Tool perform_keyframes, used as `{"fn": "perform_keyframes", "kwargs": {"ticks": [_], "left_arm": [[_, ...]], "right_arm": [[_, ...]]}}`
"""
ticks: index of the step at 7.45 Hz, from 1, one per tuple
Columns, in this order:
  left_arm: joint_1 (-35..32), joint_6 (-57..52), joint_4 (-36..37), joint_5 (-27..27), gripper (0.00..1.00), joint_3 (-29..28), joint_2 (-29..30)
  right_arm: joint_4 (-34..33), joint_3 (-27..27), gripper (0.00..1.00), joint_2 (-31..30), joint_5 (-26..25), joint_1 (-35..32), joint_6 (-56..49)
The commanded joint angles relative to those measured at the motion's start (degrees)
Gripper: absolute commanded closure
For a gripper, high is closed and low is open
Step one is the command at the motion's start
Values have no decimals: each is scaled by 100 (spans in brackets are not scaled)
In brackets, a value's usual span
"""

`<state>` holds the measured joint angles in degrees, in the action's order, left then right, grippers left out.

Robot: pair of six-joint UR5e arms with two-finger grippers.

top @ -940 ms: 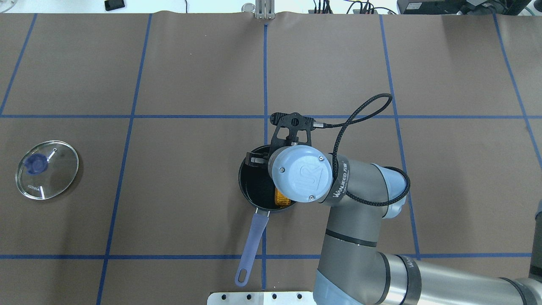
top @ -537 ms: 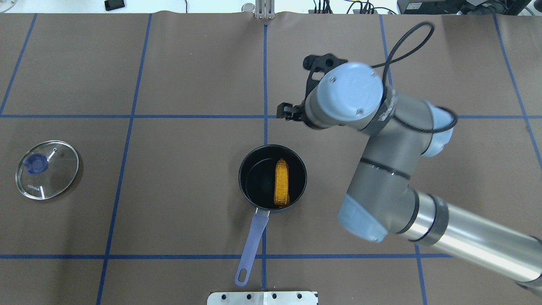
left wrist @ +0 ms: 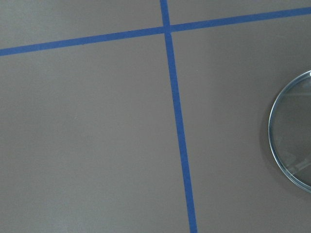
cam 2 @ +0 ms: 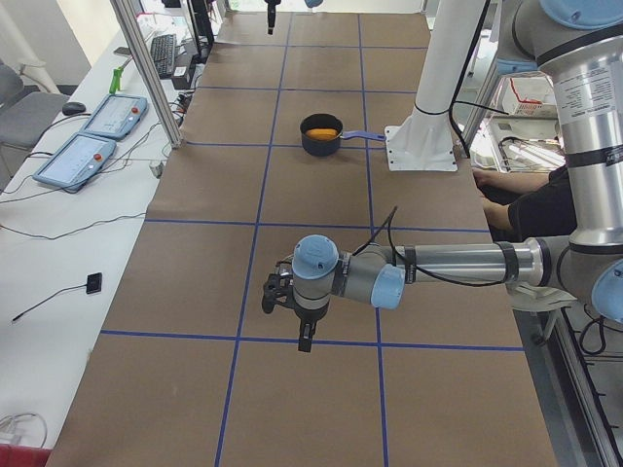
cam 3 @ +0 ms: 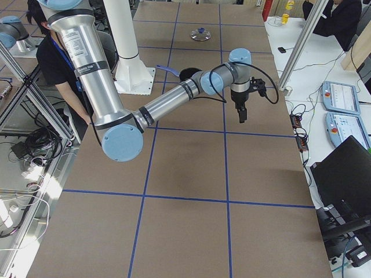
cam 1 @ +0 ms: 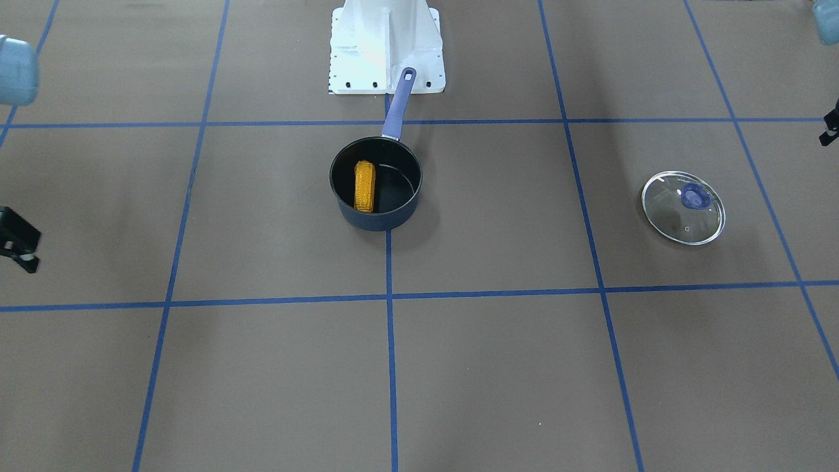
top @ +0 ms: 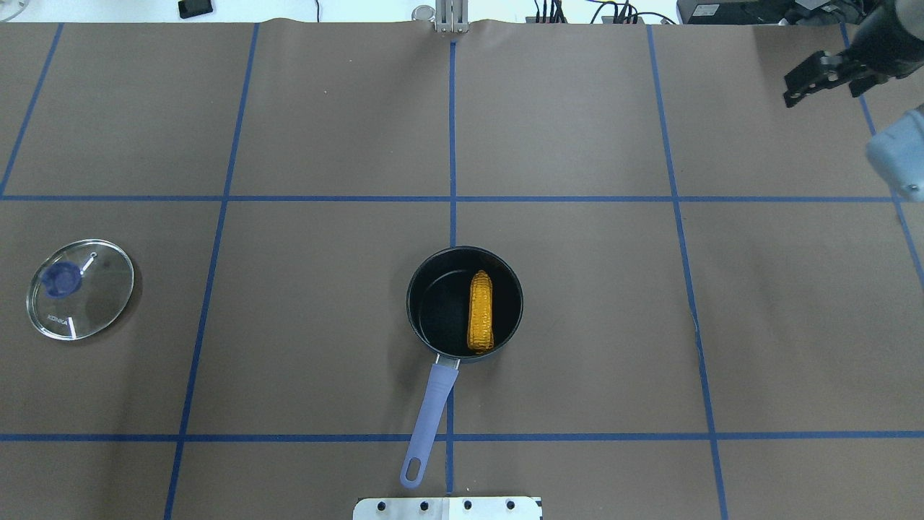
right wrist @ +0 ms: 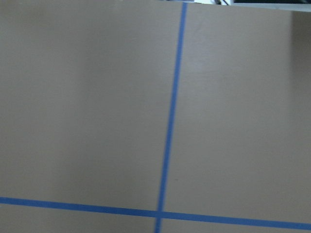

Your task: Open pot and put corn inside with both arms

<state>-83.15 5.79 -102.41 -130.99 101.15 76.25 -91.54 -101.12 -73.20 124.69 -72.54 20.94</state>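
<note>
The dark navy pot point(top: 426, 285) stands open at the table's middle, its periwinkle handle point(top: 430, 413) pointing toward the robot. The yellow-orange corn point(top: 481, 310) lies inside it along the right wall, tapered end away from the robot; it also shows in the front view point(cam 1: 364, 186). My right gripper point(top: 823, 85) hangs open and empty at the far right, well away from the pot. My left gripper point(cam 2: 304, 336) points down over bare table far to the left, near the lid; I cannot tell whether it is open or shut.
The round glass lid point(top: 79, 289) with a blue knob lies flat at the far left; its rim shows in the left wrist view point(left wrist: 291, 141). The white robot base plate point(top: 447, 508) sits just behind the handle's end. Blue tape lines cross the brown table.
My right arm has lifted off the pot and swung away to the far right, leaving the corn lying in the pot. The pot and lid have not moved.
</note>
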Motion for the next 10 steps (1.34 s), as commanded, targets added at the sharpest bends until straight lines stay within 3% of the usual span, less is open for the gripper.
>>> {"fn": "perform_keyframes", "kwargs": {"ticks": [1, 2, 4, 6, 10], "left_arm": [[-78, -43, 870, 3, 1, 45, 486], [-192, -60, 872, -5, 1, 54, 488], [-595, -1311, 1255, -14, 1, 62, 479], [-659, -1309, 1267, 12, 1, 63, 461], [-659, -1308, 1258, 21, 1, 45, 382]], "right_arm": [[-31, 5, 0, -999, 511, -1021, -1508], [-31, -4, 0, -1360, 521, -1364, -2070], [-22, 5, 0, -1940, 521, -1911, -2654], [39, -13, 0, -2494, 478, -2044, -2665], [109, -38, 0, -2533, 635, -2089, -2595]]}}
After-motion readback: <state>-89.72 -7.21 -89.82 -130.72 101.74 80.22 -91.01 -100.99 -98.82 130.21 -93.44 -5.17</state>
